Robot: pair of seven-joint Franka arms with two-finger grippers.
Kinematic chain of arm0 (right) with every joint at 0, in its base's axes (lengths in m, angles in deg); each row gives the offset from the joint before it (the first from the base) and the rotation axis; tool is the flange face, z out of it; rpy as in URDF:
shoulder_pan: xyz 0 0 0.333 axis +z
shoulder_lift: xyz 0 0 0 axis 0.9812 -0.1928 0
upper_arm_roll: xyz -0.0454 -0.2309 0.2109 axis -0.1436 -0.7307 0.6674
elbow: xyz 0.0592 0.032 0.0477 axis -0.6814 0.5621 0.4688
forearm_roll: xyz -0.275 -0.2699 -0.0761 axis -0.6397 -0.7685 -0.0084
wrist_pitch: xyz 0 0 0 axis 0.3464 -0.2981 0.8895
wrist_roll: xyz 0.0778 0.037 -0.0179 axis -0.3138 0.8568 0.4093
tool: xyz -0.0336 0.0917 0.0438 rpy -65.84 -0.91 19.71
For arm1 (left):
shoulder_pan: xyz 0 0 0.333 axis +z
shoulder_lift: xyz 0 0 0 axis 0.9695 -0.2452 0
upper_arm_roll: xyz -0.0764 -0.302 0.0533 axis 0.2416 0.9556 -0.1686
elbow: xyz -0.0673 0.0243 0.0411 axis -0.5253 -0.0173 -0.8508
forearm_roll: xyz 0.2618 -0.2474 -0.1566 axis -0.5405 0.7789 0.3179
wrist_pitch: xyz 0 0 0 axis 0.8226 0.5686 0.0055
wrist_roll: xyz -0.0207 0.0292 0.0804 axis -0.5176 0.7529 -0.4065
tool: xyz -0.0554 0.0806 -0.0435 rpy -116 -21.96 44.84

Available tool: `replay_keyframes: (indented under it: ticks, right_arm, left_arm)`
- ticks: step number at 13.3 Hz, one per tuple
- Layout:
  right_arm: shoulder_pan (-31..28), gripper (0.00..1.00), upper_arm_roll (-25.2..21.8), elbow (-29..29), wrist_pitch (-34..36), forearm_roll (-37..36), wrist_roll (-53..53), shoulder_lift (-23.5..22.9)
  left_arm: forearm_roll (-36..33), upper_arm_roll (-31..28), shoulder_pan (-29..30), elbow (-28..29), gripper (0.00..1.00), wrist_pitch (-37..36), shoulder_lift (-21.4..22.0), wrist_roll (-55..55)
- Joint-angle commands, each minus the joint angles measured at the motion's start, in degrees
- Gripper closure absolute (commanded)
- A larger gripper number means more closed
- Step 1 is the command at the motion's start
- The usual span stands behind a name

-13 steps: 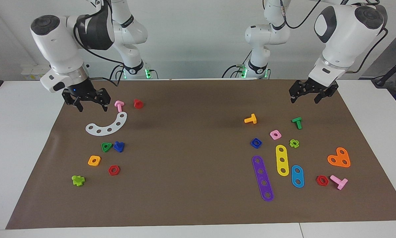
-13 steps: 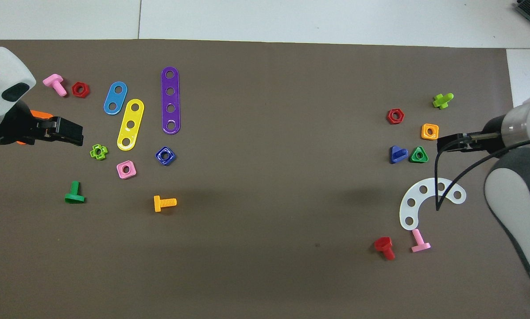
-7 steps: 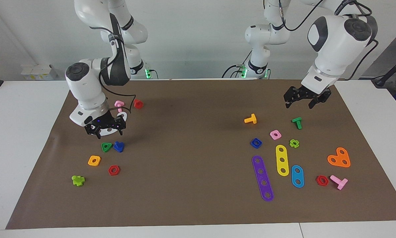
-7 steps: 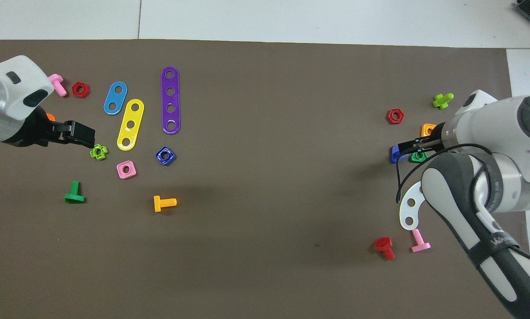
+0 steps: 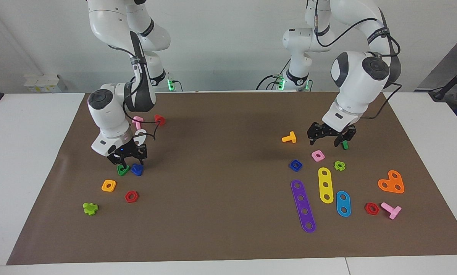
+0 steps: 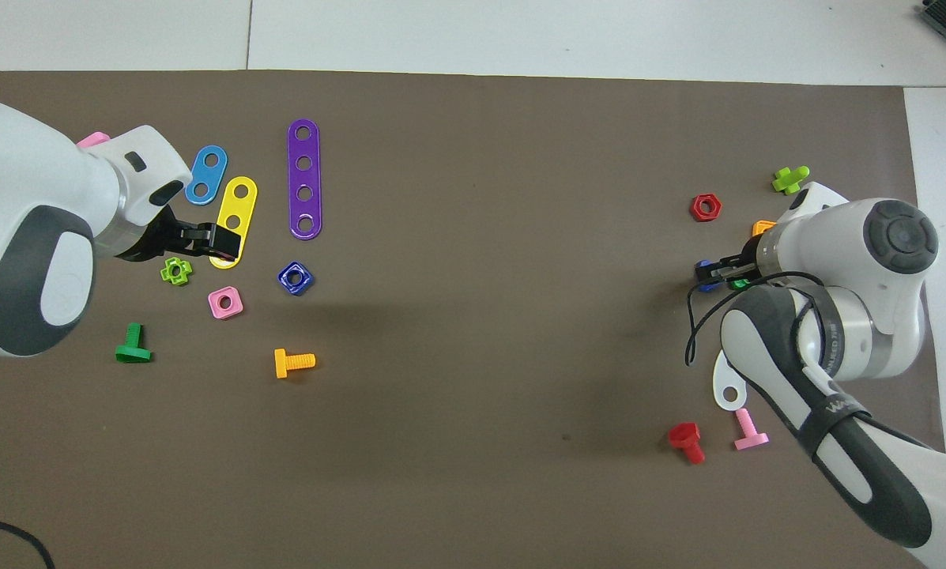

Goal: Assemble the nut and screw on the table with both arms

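So your screw (image 5: 137, 169) is sitting on the brown mat (image 5: 220, 183) toward the right arm's end of the table (image 5: 22, 172), touching the green triangular nut (image 5: 122, 170) beside it. In the overhead view only a sliver of its blue is peeking out from under the fingers. Your right gripper (image 5: 128, 157) is hanging low right over that pair, fingers spread and pointing down, one tip over the green nut and the other by the screw, but it isn't pinching anything.

The nut (image 5: 296, 165) is lying flat, hole up, well apart at the left arm's end of the mat, just beside the pink square nut (image 5: 318, 155) and a bit nearer the robots than the purple strip (image 5: 303, 206). Your left gripper (image 5: 327, 134) is hovering over the mat near the pink nut, partly hiding the green screw (image 5: 344, 144), fingers spread with nothing between them. The orange screw (image 5: 289, 138) is lying close by.
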Motion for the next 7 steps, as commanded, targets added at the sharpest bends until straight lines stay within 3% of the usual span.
replay_keyframes:
  ticks: [1,7]
  right_arm:
    - [-0.8,0.46,0.3,2.1,-1.6,1.2,-3.1,0.7]
    - [-0.5,0.49,0.4,1.8,-4.9,4.6,-3.2,-0.5]
  left_arm:
    - [1.0,-0.9,-1.6,4.3,0.07,5.0,1.2,-7.1]
    - [1.0,-1.1,-5.9,6.3,0.1,10.2,-4.1,-31.5]
